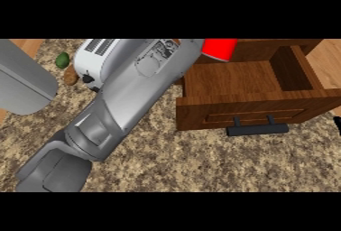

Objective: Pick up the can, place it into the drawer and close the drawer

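Observation:
The red can (pixel 220 48) shows at the top of the head view, just past the back left corner of the open wooden drawer (pixel 233 76). My left forearm (pixel 133 90) runs from the lower left up to the can. Its hand is hidden at the far end, so I cannot see how it meets the can. The drawer is pulled out, with its front panel and black handle (pixel 258 128) facing me. Nothing lies inside it. A black sliver of my right hand (pixel 338 125) shows at the right edge, beside the drawer's front.
A white toaster (pixel 100 58) stands behind the forearm at the upper left. Beside it lie a small green item (pixel 62 60) and a brown one (pixel 71 76). A grey slab (pixel 20 81) fills the left edge. Speckled counter (pixel 200 158) spreads in front of the drawer.

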`<action>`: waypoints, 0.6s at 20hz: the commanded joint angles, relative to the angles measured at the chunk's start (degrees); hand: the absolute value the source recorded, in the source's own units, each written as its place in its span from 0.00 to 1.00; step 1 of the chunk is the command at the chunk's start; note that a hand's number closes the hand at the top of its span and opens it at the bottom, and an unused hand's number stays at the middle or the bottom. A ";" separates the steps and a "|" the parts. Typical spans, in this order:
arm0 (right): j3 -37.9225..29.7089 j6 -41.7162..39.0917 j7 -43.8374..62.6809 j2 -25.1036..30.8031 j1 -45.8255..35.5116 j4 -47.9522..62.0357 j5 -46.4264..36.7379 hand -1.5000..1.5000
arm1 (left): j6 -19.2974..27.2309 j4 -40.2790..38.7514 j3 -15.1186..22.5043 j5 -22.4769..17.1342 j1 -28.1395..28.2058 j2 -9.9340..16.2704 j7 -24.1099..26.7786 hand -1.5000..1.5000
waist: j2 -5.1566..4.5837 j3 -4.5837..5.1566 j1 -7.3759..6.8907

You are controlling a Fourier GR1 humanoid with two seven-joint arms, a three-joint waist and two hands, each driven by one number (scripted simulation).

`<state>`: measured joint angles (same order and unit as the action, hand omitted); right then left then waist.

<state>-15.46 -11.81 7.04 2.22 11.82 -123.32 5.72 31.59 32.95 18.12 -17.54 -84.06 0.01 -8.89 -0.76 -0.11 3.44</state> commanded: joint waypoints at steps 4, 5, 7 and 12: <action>2.63 -0.17 1.60 -1.19 1.37 -3.10 -1.00 0.00 | 1.75 -5.07 5.59 -5.99 -2.19 -0.01 0.72 1.00 | -0.14 -0.03 1.85; -0.33 0.50 2.49 0.81 -1.52 -1.50 0.52 0.00 | 2.90 -5.31 5.97 -6.28 -2.22 -0.01 2.57 1.00 | -0.21 -0.03 1.52; 0.74 0.07 -2.64 -0.57 -1.35 3.54 -1.95 0.00 | 2.58 -7.34 5.89 -6.01 -2.19 -0.01 4.55 1.00 | -0.35 -0.07 0.94; -0.89 0.19 -0.15 0.83 -2.78 2.29 0.37 0.00 | 4.47 -8.74 10.51 -7.59 -0.44 -0.01 6.26 1.00 | -0.30 -0.05 1.64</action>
<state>-15.52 -11.51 7.51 2.81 9.10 -121.61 5.62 35.04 25.69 25.80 -24.32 -84.71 0.00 -3.39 -1.20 -0.16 5.14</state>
